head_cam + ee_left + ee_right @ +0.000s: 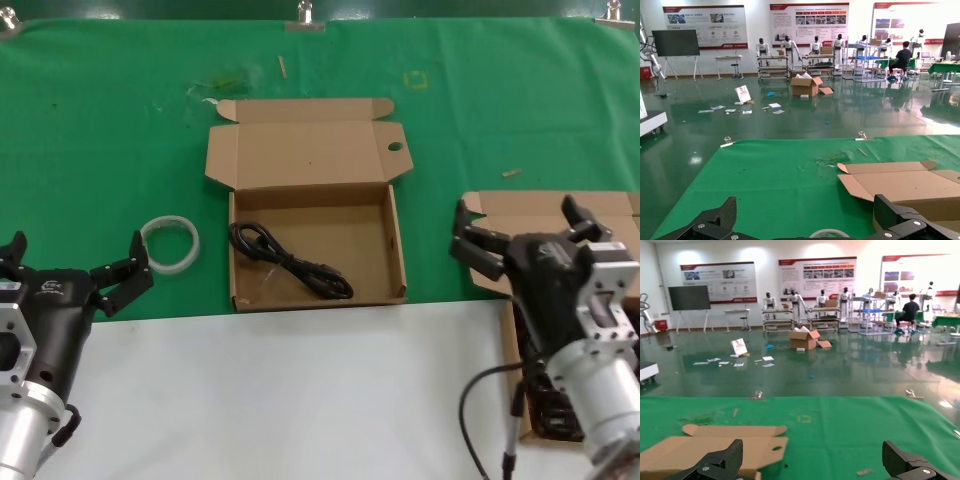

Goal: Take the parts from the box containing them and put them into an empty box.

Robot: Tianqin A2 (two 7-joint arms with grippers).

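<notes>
The square box with the oval hole in its lid tab [310, 215] lies open at the table's middle and holds one black cable [290, 262]. Its lid also shows in the left wrist view [900, 186] and the right wrist view [710, 446]. The wider plain box [545, 212] sits at the right, mostly hidden under my right arm, with black cables [550, 408] showing inside beside the arm. My right gripper [525, 228] [815, 460] is open and empty above that box. My left gripper [75, 262] [807, 220] is open and empty at the left front.
A whitish translucent ring [170, 243] [829, 233] lies on the green cloth [120, 130] between my left gripper and the square box. A white sheet [300, 400] covers the table's front. Small scraps lie on the cloth at the back.
</notes>
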